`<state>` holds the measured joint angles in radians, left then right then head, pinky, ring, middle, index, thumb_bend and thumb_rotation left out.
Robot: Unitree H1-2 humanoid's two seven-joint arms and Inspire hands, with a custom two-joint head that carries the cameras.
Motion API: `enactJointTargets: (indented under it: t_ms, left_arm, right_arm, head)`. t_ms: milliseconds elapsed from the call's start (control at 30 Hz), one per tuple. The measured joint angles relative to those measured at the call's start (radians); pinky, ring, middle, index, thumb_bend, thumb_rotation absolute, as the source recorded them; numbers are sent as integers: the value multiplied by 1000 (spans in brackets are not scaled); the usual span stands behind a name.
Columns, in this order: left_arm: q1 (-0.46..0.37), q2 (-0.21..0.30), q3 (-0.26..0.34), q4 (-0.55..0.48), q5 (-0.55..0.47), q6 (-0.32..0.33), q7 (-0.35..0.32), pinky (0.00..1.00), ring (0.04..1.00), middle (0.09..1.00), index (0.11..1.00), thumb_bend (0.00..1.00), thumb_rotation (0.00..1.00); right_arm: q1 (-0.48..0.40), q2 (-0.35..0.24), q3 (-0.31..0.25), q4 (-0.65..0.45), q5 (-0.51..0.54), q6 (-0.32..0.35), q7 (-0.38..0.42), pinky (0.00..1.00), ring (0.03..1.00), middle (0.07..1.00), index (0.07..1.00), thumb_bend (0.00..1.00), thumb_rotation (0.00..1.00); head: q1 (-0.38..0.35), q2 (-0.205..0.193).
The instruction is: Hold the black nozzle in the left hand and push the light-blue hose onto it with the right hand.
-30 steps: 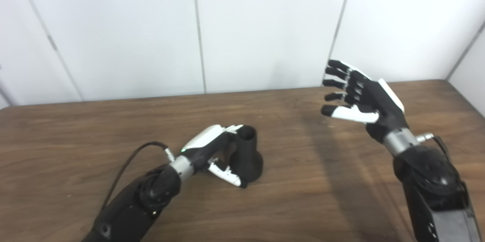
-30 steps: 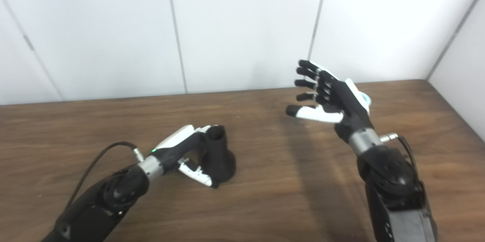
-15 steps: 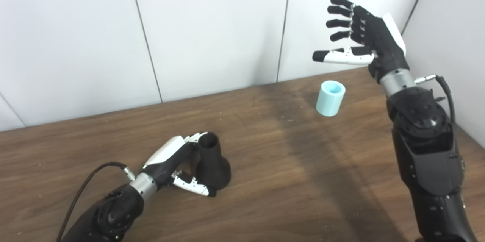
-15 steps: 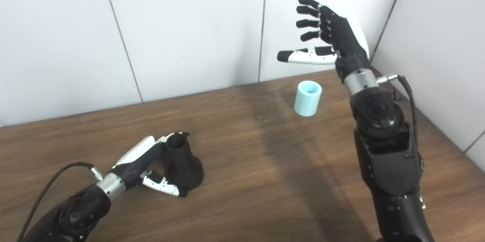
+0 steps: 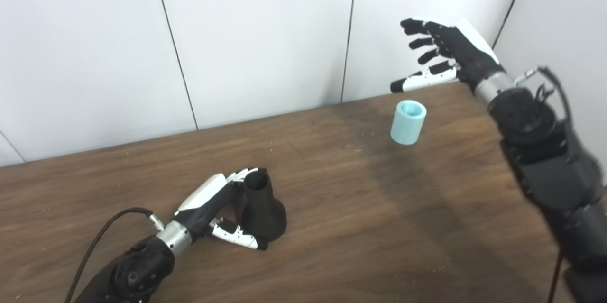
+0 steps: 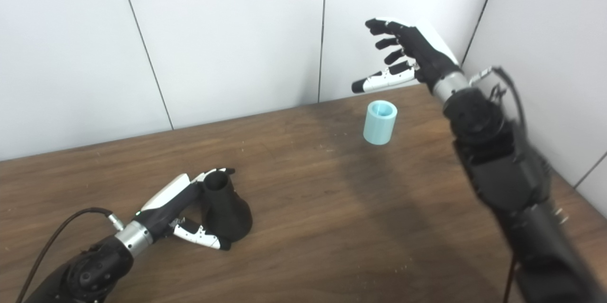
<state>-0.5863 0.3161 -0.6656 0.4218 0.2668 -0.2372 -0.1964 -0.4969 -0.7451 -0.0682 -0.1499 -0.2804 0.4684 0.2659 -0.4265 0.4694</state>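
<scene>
Left hand [image 5: 213,208] is resting on the desk [image 5: 360,227], fingers [image 5: 239,176] and thumb curling around the black nozzle [image 5: 262,208], which is standing upright, wide base down. Contact looks likely; how firm, can't tell. Bare desk is lying between it and the light-blue hose [image 5: 408,122], a short tube standing on end near the back edge. Right hand [image 5: 448,54] is hovering above and just right of it, fingers [image 5: 417,32] spread wide, holding nothing, clear of the hose.
</scene>
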Motion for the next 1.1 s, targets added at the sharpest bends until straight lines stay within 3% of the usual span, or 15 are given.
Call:
enactJointTargets:
  t_ms: [167,400,733,933,1100]
  left_arm:
    - [3,0,3,4,-1,-8,0,1000,1000,947,480,524,62]
    - [4,-3,3,5,-1,-11,1,1000,1000,947,480,524,62]
    - [5,-3,3,5,-1,-14,1,1000,1000,946,480,524,63]
    - [6,-2,3,5,-1,-15,1,1000,1000,943,480,524,63]
    - [7,-2,3,5,-1,-17,1,1000,1000,943,480,524,63]
  right_arm:
    - [-102,-63,79,144,-80,2,134,726,865,889,876,886,190]
    - [-169,-68,162,228,-148,3,252,773,914,926,887,878,157]
    - [-185,-67,169,309,-158,2,262,808,930,943,889,895,185]
    - [-200,-44,177,340,-209,3,305,897,967,959,903,922,200]
    - [-223,-21,194,361,-246,2,367,822,945,965,908,946,182]
  head:
    - [0,-2]
    - [3,-3]
    - [6,-11]
    - [3,-12]
    - [3,-15]
